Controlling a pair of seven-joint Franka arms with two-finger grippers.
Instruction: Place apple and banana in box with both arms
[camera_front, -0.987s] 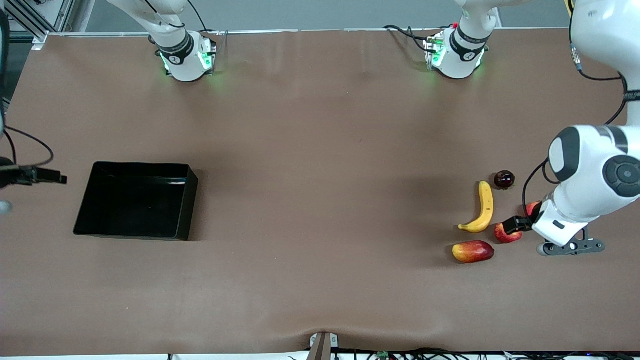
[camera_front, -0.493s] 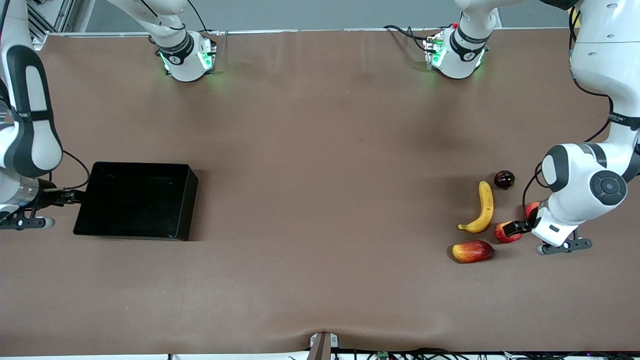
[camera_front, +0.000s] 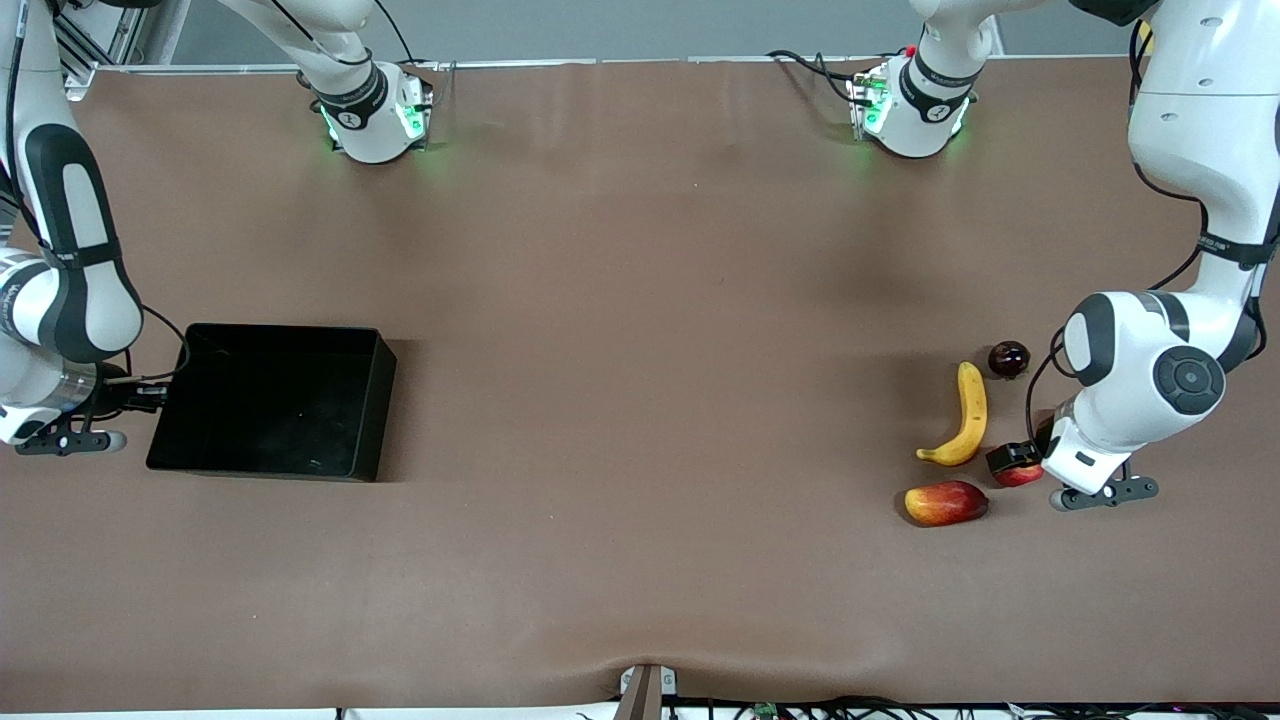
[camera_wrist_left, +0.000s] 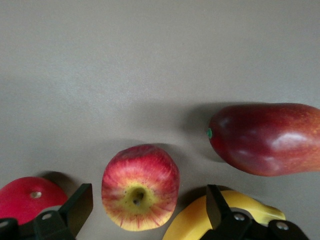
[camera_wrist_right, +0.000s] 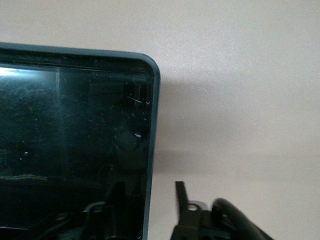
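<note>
Your left tool (camera_wrist_left: 145, 207) is sitting low over the fruit cluster at the left arm's end of the counter (camera_front: 640, 300), fingers (camera_wrist_left: 80, 207) spread wide with the apple (camera_wrist_left: 140, 186) between them and nothing gripped yet. You're looking at a crowded spot: the banana (camera_front: 962, 418) is lying just beside the apple toward the right arm's end, and in the left wrist view one finger is sitting right over its yellow tip. The plain red fruit (camera_wrist_left: 29, 197) is crowding the other finger, and the red-and-yellow mango (camera_front: 946, 502) is lying nearer the front camera, close to the banana's tip. A dark, round fruit (camera_front: 1008, 358) is resting farther from the camera, just beside the banana's other end. Your right tool (camera_wrist_right: 147, 202) is straddling the wall of the box (camera_front: 372, 410) at the right arm's end, one finger (camera_wrist_right: 181, 197) outside and one inside; the fingers are part-way in, and you can't tell whether they're gripping that wall.
</note>
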